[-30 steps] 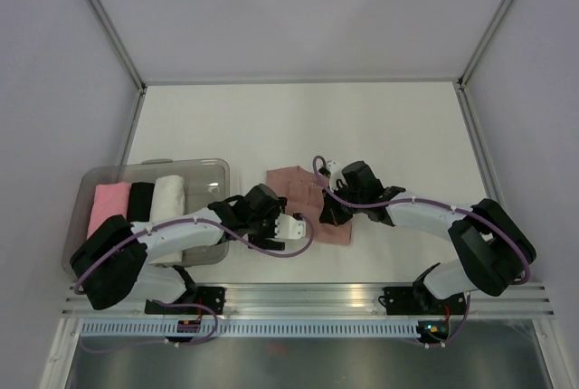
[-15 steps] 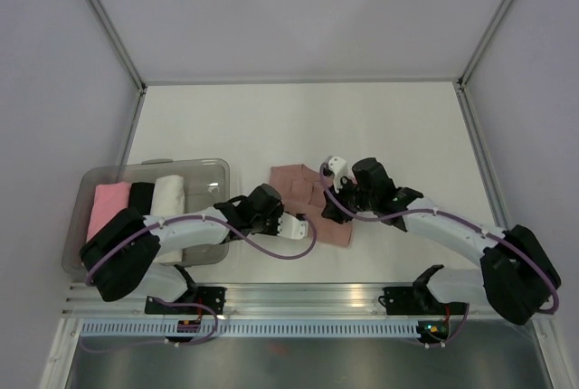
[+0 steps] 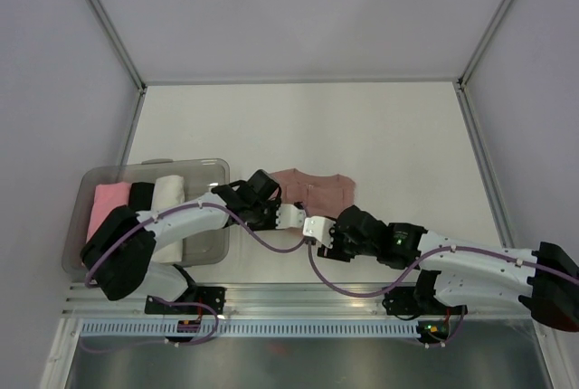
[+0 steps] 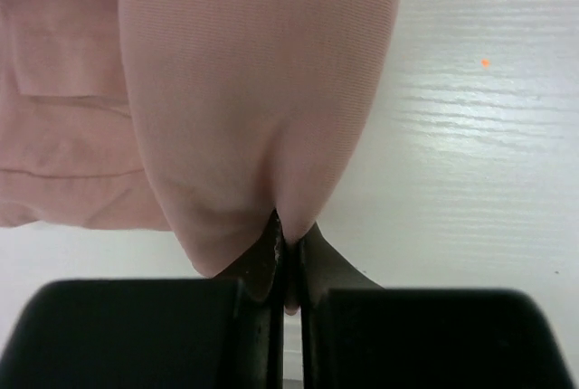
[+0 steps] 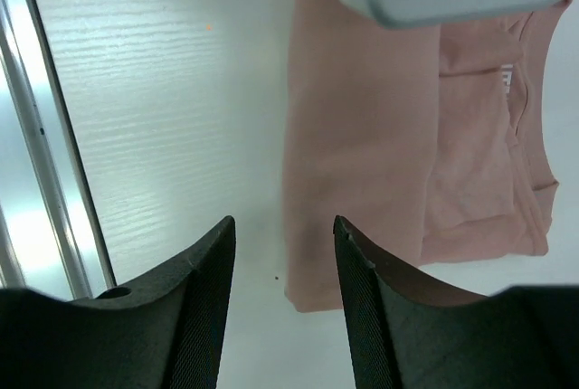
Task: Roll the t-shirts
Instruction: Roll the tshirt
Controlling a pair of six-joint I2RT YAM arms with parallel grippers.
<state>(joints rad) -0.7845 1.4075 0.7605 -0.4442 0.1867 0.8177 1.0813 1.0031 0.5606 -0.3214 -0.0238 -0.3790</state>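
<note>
The left gripper [image 4: 289,258] was clamped together on a pinched point of the t-shirt [image 4: 253,90], whose cloth was drawn into a rounded fold narrowing into the jaws. The right gripper [image 5: 282,235] was held with its jaws apart and nothing between them, over the table [image 5: 163,90] just beside the shirt's long edge. The t-shirt was dusty salmon-pink and finely textured. It was folded into a band, and a neckline and a small white label could be made out at one end. From above it was seen lying on the white table just beyond both grippers. To its left stood a clear bin [image 3: 181,164], in which a pink roll [image 3: 109,204], a black roll [image 3: 140,199] and a white roll [image 3: 169,194] were packed side by side.
</note>
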